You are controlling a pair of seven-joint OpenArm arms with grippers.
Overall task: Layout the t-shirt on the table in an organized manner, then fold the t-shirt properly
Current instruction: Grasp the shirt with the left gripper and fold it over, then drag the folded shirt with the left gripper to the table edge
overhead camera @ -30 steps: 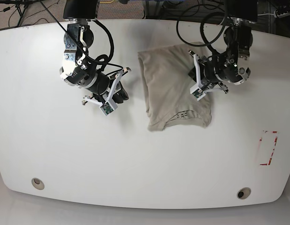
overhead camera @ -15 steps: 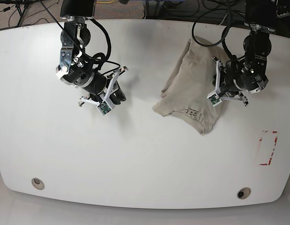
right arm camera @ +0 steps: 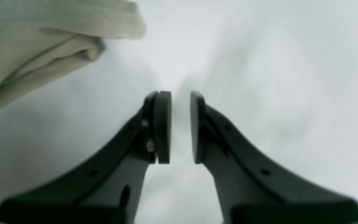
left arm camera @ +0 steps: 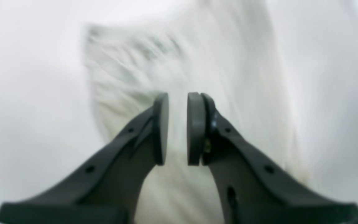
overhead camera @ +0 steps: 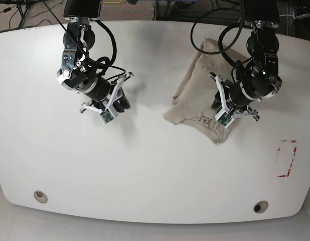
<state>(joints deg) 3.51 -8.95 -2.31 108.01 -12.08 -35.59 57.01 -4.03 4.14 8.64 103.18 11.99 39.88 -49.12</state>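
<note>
Blurred in the left wrist view: t-shirt (overhead camera: 200, 90), bunched on the bench (overhead camera: 155, 170) beneath left jaws, slightly parted, gripping nothing; right jaws likewise, well apart.

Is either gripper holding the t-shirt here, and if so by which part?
Nothing is held. The left gripper hangs over the t-shirt with an empty gap between its pads; the right gripper is over bare table.

The t-shirt (overhead camera: 197, 93) was seen bunched on the table (overhead camera: 155, 165) under the left gripper (overhead camera: 221, 108); the right gripper (overhead camera: 120, 103) was held well apart, 2 grommet holes (overhead camera: 40, 196) far off
</note>
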